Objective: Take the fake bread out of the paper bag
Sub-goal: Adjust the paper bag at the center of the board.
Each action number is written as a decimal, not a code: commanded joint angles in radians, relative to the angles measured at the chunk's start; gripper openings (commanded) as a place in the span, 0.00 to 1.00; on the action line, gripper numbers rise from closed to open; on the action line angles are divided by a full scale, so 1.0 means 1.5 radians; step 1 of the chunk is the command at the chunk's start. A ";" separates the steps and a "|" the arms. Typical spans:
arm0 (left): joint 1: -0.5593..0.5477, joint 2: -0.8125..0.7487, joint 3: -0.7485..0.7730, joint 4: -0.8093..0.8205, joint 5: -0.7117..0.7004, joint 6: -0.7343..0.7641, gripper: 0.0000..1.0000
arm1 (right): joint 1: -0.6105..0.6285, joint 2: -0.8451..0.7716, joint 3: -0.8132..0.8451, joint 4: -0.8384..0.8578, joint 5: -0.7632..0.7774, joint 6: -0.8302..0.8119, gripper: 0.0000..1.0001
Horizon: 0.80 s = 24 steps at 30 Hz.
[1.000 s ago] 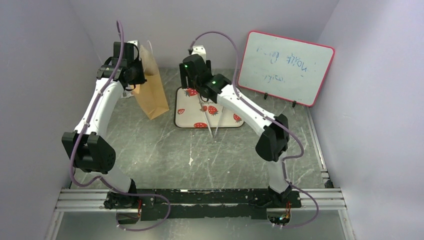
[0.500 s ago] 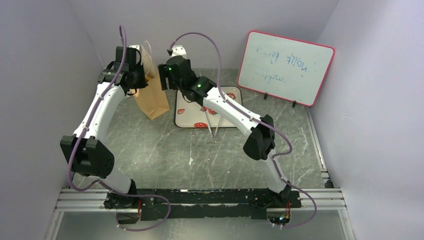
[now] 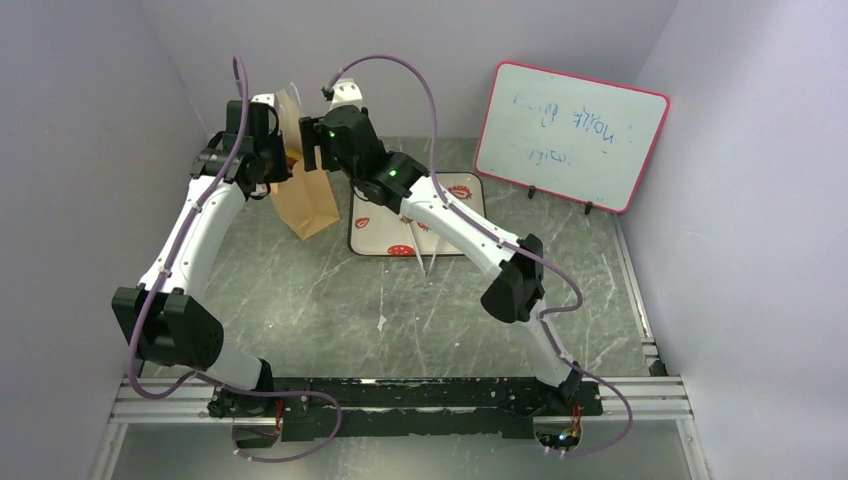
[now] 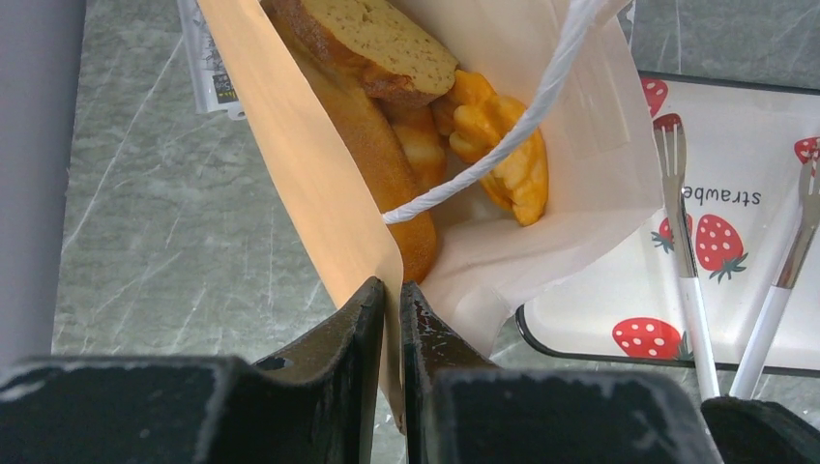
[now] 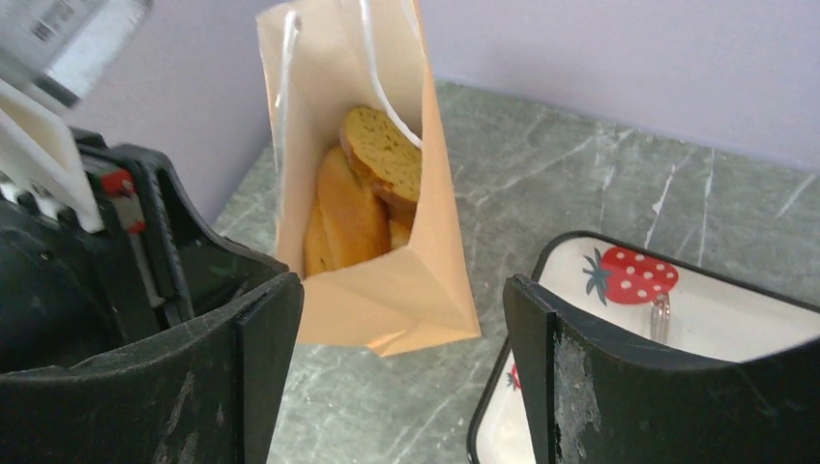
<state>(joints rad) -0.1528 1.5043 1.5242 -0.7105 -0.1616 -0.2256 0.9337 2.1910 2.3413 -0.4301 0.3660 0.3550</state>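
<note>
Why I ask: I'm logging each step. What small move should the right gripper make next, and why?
Probably lower the right gripper into the mouth of the paper bag, toward the top bread slice. Its jaws stand open just short of the opening. The left gripper is shut on the bag's edge, holding it open, and all the bread in view lies inside.
</note>
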 commanded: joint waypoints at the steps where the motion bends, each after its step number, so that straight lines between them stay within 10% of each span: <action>1: -0.009 -0.023 -0.016 -0.004 -0.002 -0.008 0.07 | 0.005 0.041 0.060 0.008 -0.002 -0.004 0.77; 24: -0.013 -0.127 -0.074 0.031 -0.021 -0.013 0.07 | -0.015 0.120 0.084 -0.069 -0.008 0.015 0.71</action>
<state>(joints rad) -0.1593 1.3640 1.4361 -0.6991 -0.1650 -0.2264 0.9245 2.3871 2.5072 -0.4278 0.3458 0.3855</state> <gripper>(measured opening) 0.072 0.726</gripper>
